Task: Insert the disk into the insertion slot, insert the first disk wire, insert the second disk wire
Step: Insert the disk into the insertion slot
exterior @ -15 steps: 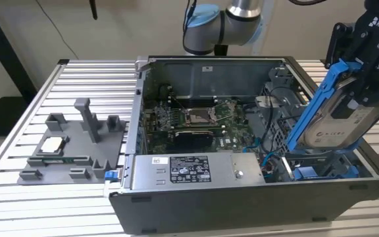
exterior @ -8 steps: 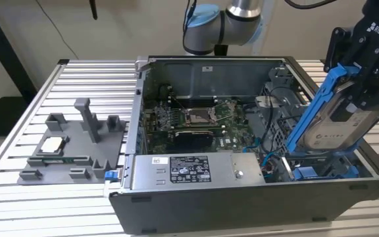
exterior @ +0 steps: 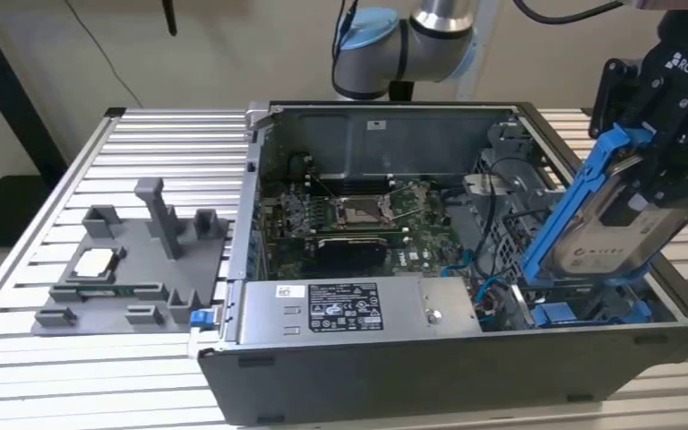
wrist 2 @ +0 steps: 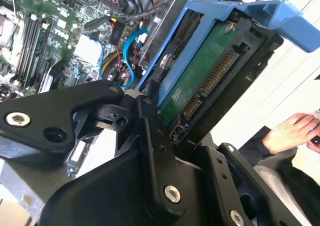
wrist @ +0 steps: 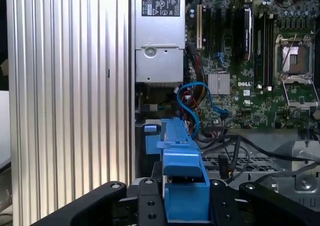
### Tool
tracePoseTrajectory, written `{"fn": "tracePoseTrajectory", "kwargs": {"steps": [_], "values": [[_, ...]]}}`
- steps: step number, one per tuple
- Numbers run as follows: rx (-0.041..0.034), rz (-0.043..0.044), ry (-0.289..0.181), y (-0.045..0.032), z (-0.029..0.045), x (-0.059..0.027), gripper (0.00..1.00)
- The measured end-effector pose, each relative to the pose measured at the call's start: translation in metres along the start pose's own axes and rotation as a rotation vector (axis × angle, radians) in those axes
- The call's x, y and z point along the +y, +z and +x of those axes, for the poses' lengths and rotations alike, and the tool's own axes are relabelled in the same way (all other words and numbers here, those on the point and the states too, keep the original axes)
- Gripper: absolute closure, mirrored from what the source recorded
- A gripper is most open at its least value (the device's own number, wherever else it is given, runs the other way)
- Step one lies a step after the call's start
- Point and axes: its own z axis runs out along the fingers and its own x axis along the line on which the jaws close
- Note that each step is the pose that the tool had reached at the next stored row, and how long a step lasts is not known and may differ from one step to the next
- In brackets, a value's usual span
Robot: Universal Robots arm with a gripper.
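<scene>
The gripper [exterior: 633, 190] holds the disk [exterior: 607, 237] by its upper end. The fingers [exterior: 676, 175] are closed narrow on it and press on the blue carrier [wrist: 182, 183] that frames it. The disk hangs tilted, with its lower end pointing down into the case [exterior: 440, 381]. It is over the slot [exterior: 589, 313], which sits in the near corner of the case at the exterior view's right, beside the power supply [exterior: 344, 309]. We cannot tell if the lower end touches the blue rails of the slot.

In the second wrist view the green board [wrist 2: 197, 84] and the connector [wrist 2: 216, 75] of the disk are bare.

We judge the disk to be stiff, rather heavy for its size and sensitive to knocks. The plastic carrier can probably bend a little. In our opinion the long side edges of the carrier are the good places to hold, not the board or the connector.
</scene>
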Motion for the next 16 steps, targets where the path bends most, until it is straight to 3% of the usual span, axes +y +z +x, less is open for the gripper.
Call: {"fn": "tracePoseTrajectory", "kwargs": {"steps": [16], "values": [[0.0,0.0001,0.0,0.0066,0.0,-0.0028,0.67]]}}
